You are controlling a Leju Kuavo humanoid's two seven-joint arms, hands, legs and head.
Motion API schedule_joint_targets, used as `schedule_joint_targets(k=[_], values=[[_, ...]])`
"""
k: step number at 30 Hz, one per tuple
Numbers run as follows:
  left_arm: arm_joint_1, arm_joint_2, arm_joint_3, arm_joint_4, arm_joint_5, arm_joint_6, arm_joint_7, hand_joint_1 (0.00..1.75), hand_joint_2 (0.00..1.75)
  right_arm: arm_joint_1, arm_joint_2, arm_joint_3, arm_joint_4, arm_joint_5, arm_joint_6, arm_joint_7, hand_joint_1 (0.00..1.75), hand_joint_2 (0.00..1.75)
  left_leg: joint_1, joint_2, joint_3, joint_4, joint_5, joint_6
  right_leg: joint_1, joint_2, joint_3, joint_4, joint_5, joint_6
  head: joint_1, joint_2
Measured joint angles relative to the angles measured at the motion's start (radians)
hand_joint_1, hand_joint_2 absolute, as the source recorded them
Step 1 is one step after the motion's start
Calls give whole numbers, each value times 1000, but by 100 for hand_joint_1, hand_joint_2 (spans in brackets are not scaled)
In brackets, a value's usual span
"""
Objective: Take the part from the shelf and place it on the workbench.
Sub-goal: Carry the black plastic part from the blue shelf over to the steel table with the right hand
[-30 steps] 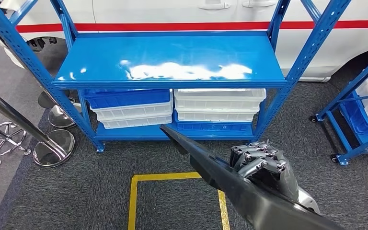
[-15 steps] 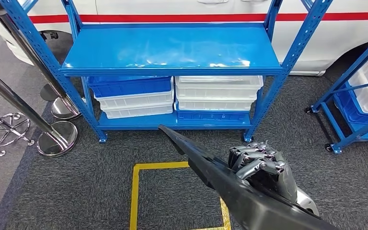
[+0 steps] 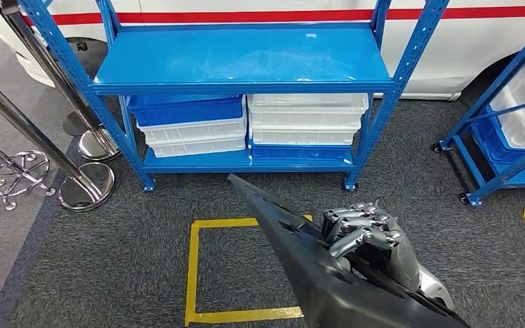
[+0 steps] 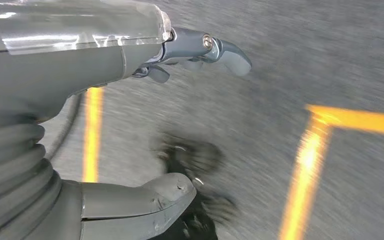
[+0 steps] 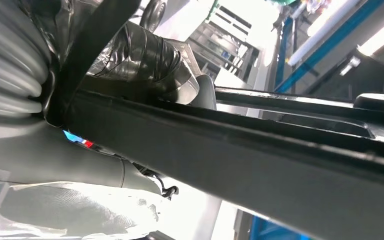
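Dark grey carpet [image 3: 109,260] fills the floor in front of you, marked with a yellow taped square [image 3: 191,273]. Beyond it stands a blue shelf [image 3: 243,58] whose top level is bare, with blue and white bins [image 3: 253,126] stacked on the lower level and a white car [image 3: 451,48] with a red stripe behind. You have chrome barrier posts [image 3: 85,184] off to the left and a second blue rack [image 3: 513,143] on the right. Your right hand [image 3: 369,239] grips the part [image 3: 294,239], a long black strip that slants up and to the left from the hand, its tip pointing toward the shelf's base. The fingers wrap over the part's right edge. Your left hand [image 4: 145,125] hangs over the carpet with thumb and fingers spread apart, holding nothing.
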Motion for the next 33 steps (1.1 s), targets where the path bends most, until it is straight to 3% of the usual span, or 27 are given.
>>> schedule_joint_targets(k=[3,5,7,8,9,10,11,13,14,15,17,18,20,22,24,25,27,29,31,33], values=[[1,13,10,0,-23,65,182,0,175,-19,0,9,9,-8,8,15,173,175,3,14,0,-26,4,19,0,7,-10,8,5,18,0,0],[3,15,18,0,-28,116,283,0,175,-26,-1,10,16,-10,9,26,173,175,7,31,-7,-33,19,34,-2,8,-40,76,-48,26,0,0],[7,13,29,0,-28,157,335,0,175,-26,-3,10,23,-10,8,36,173,175,5,48,-20,-30,28,41,-5,6,-90,206,-125,33,0,0],[10,12,35,0,-27,170,346,0,175,-25,-6,10,26,-10,8,39,173,175,4,56,-26,-27,31,41,-7,6,-107,257,-146,37,0,0],[12,9,38,0,-27,177,352,0,175,-24,-8,10,30,-10,7,41,173,175,3,64,-32,-23,32,41,-8,4,-108,278,-150,39,0,0],[13,6,41,0,-25,181,357,0,175,-23,-11,10,33,-10,7,42,173,175,3,72,-36,-19,32,40,-9,1,-89,258,-135,40,0,0],[13,1,45,0,-24,183,360,0,175,-22,-13,10,36,-9,6,42,173,175,3,80,-38,-15,31,38,-10,-8,-51,203,-107,40,0,0],[13,-10,53,0,-20,187,368,0,175,-23,-17,10,40,-7,5,45,173,175,0,95,-40,-4,25,29,-4,-51,27,69,-66,32,0,0],[13,-16,56,0,-19,189,370,0,175,-24,-17,11,41,-4,4,49,173,175,-3,103,-41,1,22,24,0,-67,47,29,-58,25,0,0],[13,-23,58,0,-19,191,371,0,175,-26,-18,11,43,1,2,53,173,175,-6,111,-42,4,21,19,5,-76,52,13,-59,17,0,0],[11,-37,60,0,-20,192,367,0,175,-30,-19,11,47,9,-1,61,173,175,-8,127,-42,5,19,11,7,-58,47,10,-54,2,0,0],[9,-44,60,0,-20,193,364,0,175,-33,-19,12,49,13,-2,64,173,175,-6,119,-43,8,13,5,5,-48,46,6,-50,-5,0,0],[7,-54,61,0,-20,191,348,0,175,-42,-21,15,52,18,-7,68,173,175,-1,76,-66,65,-31,-4,1,-28,42,-2,-40,-20,0,0],[9,-58,63,0,-20,188,327,0,175,-51,-21,22,56,22,-14,72,173,175,2,34,-121,189,-97,-9,1,-6,34,-2,-34,-28,0,0],[12,-59,65,0,-21,185,315,0,175,-56,-21,30,62,22,-19,74,173,175,2,25,-161,275,-120,-10,2,19,28,1,-29,-28,0,0],[12,-59,66,0,-22,183,312,0,175,-58,-21,34,64,22,-20,74,173,175,2,24,-159,272,-105,-8,2,32,26,2,-27,-27,0,0],[11,-59,66,0,-24,180,309,0,175,-62,-21,41,66,22,-21,74,173,175,2,7,-109,165,-34,1,2,58,26,4,-24,-23,0,0],[10,-59,67,0,-25,179,307,0,175,-68,-21,44,67,22,-22,74,173,175,2,-42,-55,44,12,13,2,81,24,4,-19,-14,0,0],[10,-59,67,0,-26,179,304,0,175,-74,-21,46,67,22,-25,74,173,175,-1,-65,-39,0,17,19,-2,103,16,3,-10,-1,0,0],[9,-59,67,0,-26,179,297,0,175,-75,-21,49,68,22,-30,74,173,175,1,-42,-39,-9,27,26,-4,119,6,1,-1,15,0,0]])
